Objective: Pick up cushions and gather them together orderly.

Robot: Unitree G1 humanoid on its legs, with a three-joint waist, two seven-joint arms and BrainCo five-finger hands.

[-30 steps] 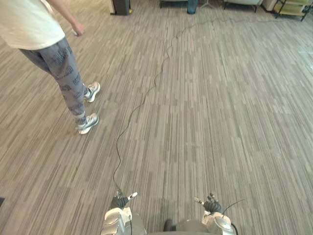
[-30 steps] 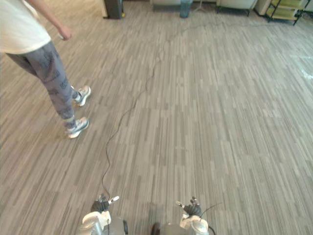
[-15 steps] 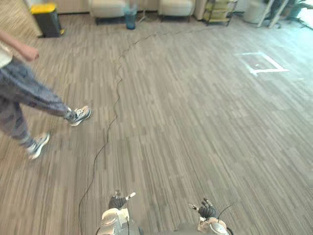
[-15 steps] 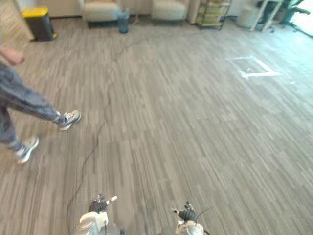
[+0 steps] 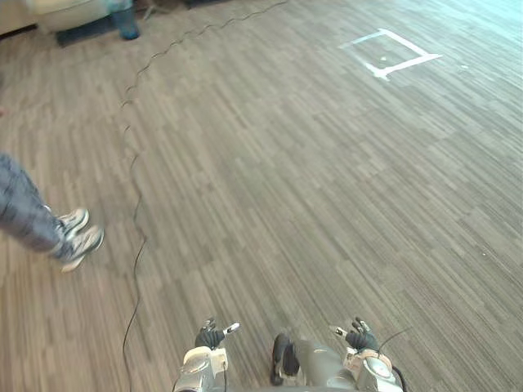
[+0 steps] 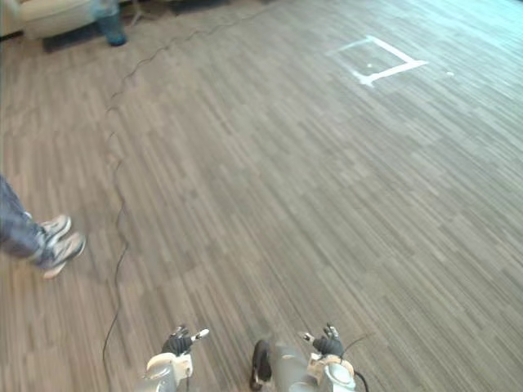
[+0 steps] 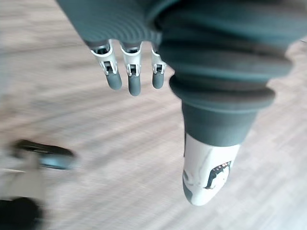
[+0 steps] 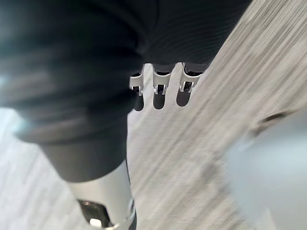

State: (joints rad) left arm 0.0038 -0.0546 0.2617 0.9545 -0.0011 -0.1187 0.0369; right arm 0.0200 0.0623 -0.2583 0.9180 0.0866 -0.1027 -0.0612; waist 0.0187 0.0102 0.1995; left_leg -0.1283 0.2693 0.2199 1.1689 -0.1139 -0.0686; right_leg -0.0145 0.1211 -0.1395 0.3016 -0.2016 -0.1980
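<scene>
**Both hands hanging empty over open floor**

Where the cushions are lying cannot be told from these views. The left hand (image 5: 210,336) and the right hand (image 5: 359,337) are hanging low at the near edge of the head views, well apart from each other. In the left wrist view the left hand's fingers (image 7: 128,72) are hanging straight and relaxed, holding nothing. In the right wrist view the right hand's fingers (image 8: 158,93) are hanging loose in the same way, and that hand is holding nothing either.

The striped grey floor (image 5: 286,180) is stretching away ahead of the hands. A person (image 5: 24,216) is standing at the left edge, seen as trouser legs and pale shoes (image 5: 80,241), well apart from the left hand. Far off at the upper left a beige seat (image 5: 69,12) is standing with a blue container (image 5: 125,23) just beside it. A white tape square (image 5: 392,53) is lying on the floor at the far right.

The whole view is swinging compared with a second ago: the person, then showing up to the torso, is now showing as legs at the edge, and the tape square is sitting closer to the middle than half a second ago. The hands are keeping their low place throughout.

How the cushions are lying relative to either hand cannot be told.
</scene>
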